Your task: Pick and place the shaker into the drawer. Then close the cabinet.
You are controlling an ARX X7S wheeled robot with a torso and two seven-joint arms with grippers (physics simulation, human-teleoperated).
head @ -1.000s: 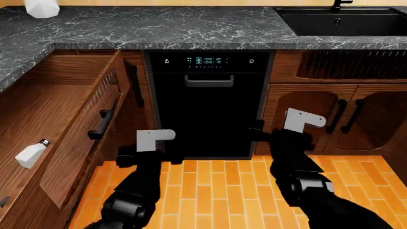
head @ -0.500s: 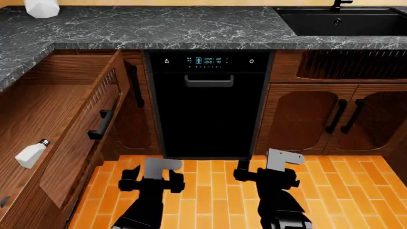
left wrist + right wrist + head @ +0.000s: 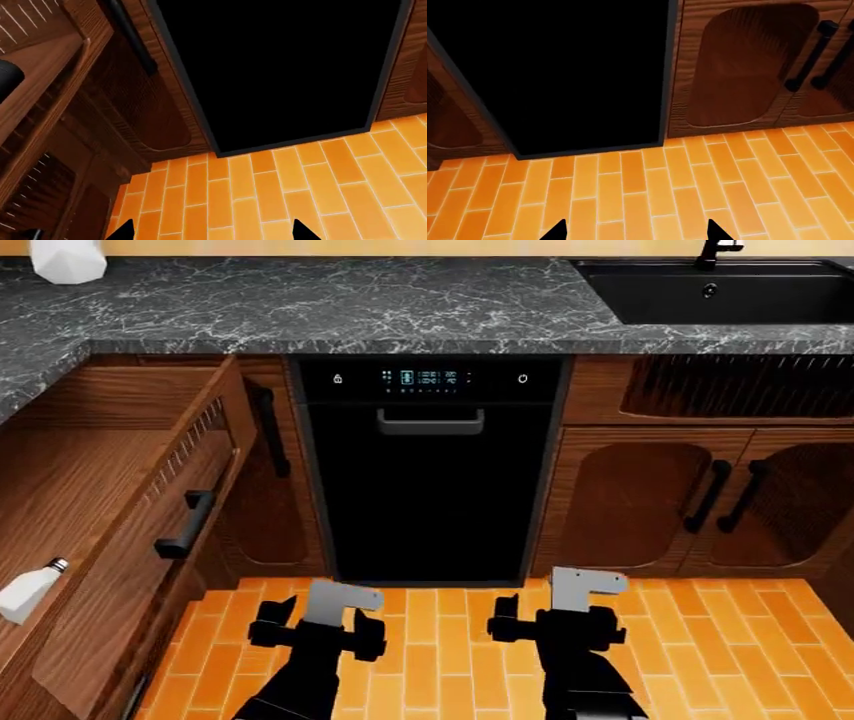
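White shaker (image 3: 27,589) lies on its side inside the open wooden drawer (image 3: 120,570), at about nine o'clock. Left gripper (image 3: 318,628) and right gripper (image 3: 558,624) hang low over the orange floor (image 3: 427,640), both spread open and empty, facing the black dishwasher (image 3: 424,470)

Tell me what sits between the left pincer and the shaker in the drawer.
In the head view, the open drawer's ribbed front panel with its black bar handle stands between the left pincer and the shaker, which lies inside; orange floor tiles fill the rest.

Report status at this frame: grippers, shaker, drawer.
Left gripper and right gripper open, empty, low over the floor. Shaker lying in the drawer. Drawer open, handle unobstructed.
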